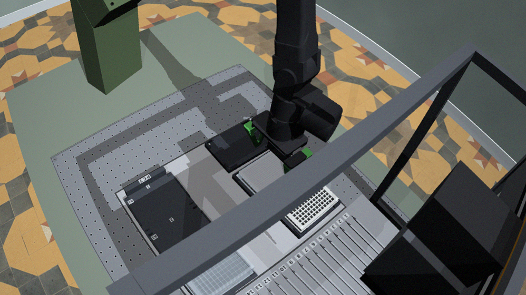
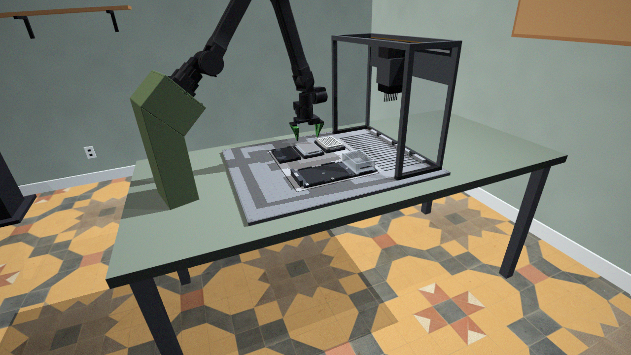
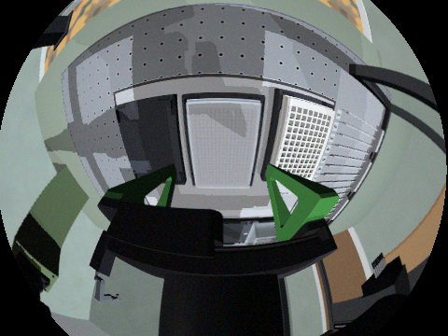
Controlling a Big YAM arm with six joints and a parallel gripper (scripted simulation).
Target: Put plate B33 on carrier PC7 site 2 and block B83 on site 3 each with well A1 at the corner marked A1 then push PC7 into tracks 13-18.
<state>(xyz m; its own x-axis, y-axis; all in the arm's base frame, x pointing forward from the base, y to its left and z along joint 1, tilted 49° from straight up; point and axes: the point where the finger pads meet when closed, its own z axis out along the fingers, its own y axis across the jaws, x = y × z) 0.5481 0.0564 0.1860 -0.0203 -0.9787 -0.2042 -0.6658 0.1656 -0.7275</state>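
Pincer [image 2: 306, 129] above middle nest's plate [image 2: 308, 149], block [image 2: 358, 161] apparently at carrier's [image 2: 322, 174] far end

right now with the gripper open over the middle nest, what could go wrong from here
The open gripper hangs above the 384-well plate, with the empty nest and the white 96-well plate close on either side: a skewed descent could bump the white plate, which must stay put. The deep-well block already sits on the carrier; placing nearby could knock it.
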